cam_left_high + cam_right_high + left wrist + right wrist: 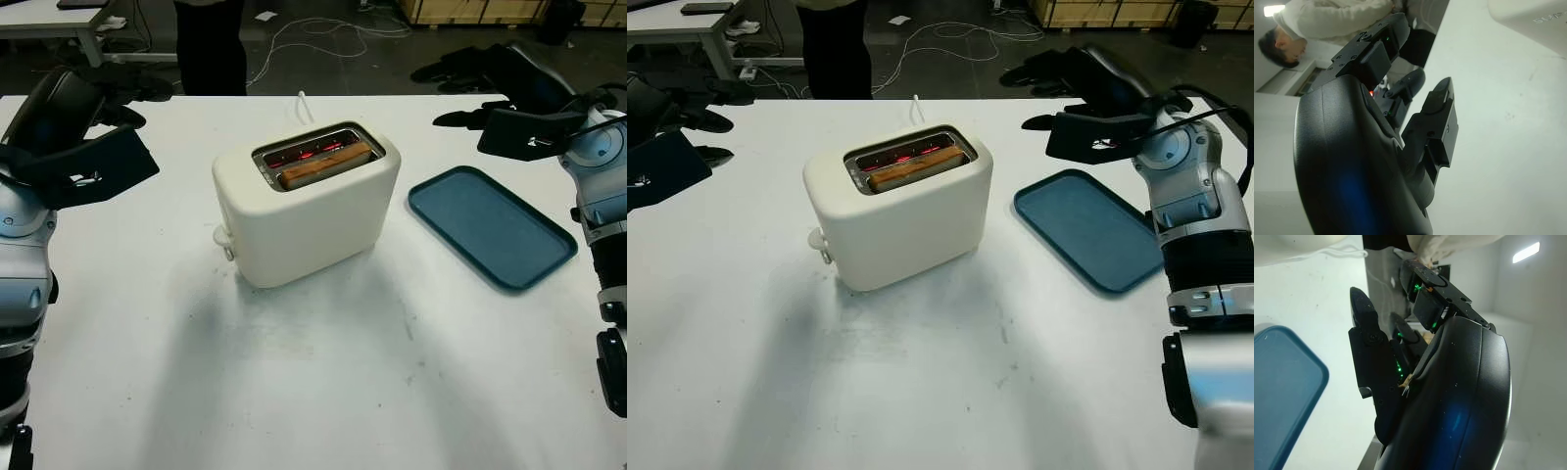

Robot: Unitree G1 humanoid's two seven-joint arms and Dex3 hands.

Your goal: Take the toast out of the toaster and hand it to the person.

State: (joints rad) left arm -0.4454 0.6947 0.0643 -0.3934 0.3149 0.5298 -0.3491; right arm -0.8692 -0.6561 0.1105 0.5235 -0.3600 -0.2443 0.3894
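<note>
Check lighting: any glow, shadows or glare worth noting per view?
Left eye view: toaster slots glow red around the toast, with a soft shadow on the table in front. Right wrist view: bright ceiling light, green LEDs on the right hand.

Both head eyes looked down from six o'clock, sharing the toaster (pixel 306 201); wrist cameras sat tight behind each hand.

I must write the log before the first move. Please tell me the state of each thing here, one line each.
toaster: upright on the table, slots glowing red
toast: sitting in the near slot, untouched
blue tray: flat on the table, nothing on it
left hand: open, raised left of the toaster
right hand: open, raised above the tray's far side
</note>
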